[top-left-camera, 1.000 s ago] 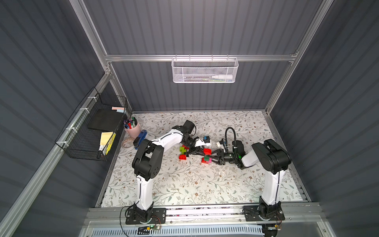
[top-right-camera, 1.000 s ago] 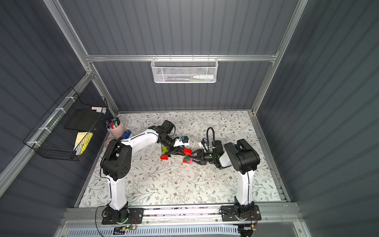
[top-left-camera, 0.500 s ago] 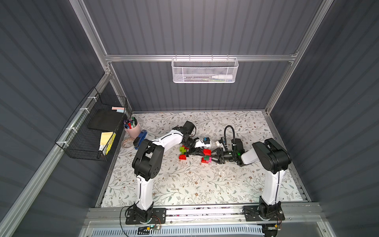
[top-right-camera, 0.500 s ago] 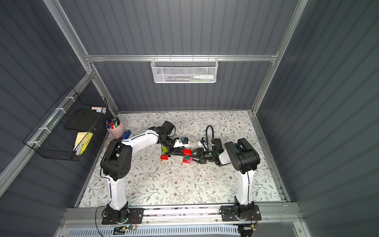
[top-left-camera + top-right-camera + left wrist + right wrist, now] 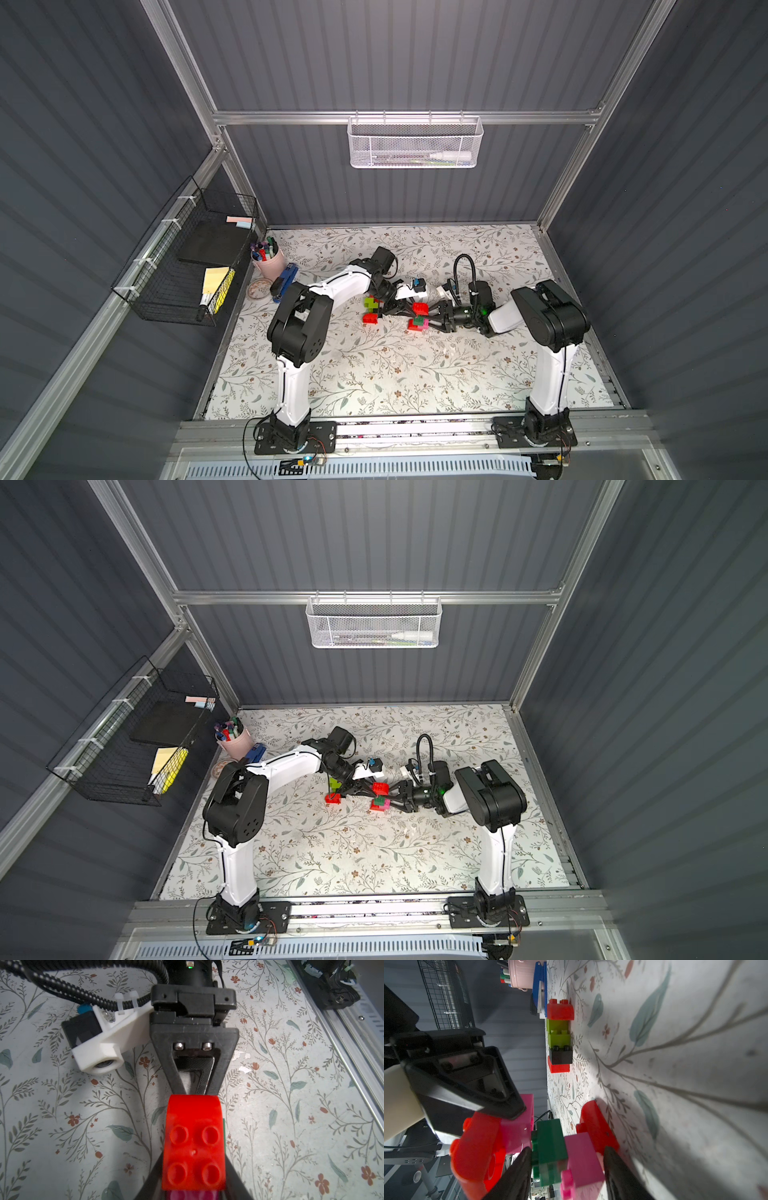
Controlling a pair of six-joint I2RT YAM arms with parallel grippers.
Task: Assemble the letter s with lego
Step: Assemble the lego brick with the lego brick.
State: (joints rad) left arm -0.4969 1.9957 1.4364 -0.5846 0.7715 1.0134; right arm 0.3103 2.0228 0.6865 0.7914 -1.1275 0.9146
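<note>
red curved brick [image 5: 194,1142] could pop off if your closed left end effector [image 5: 515,1111] pushes askew while the right end effector [image 5: 568,1153] grips the pink-and-green stack [image 5: 548,1138].

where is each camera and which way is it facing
Both top views: high overhead near the front, looking down on the floral-patterned tabletop; the left arm and right arm show whole.
Left wrist: on the left arm, looking down past the left claw at the red, pink and dark green studded plastic bricks the two claws grip.
Right wrist: on the right arm, rolled sideways, looking low across the tabletop past the right claw.
Shared: every view shows those bricks.
</note>
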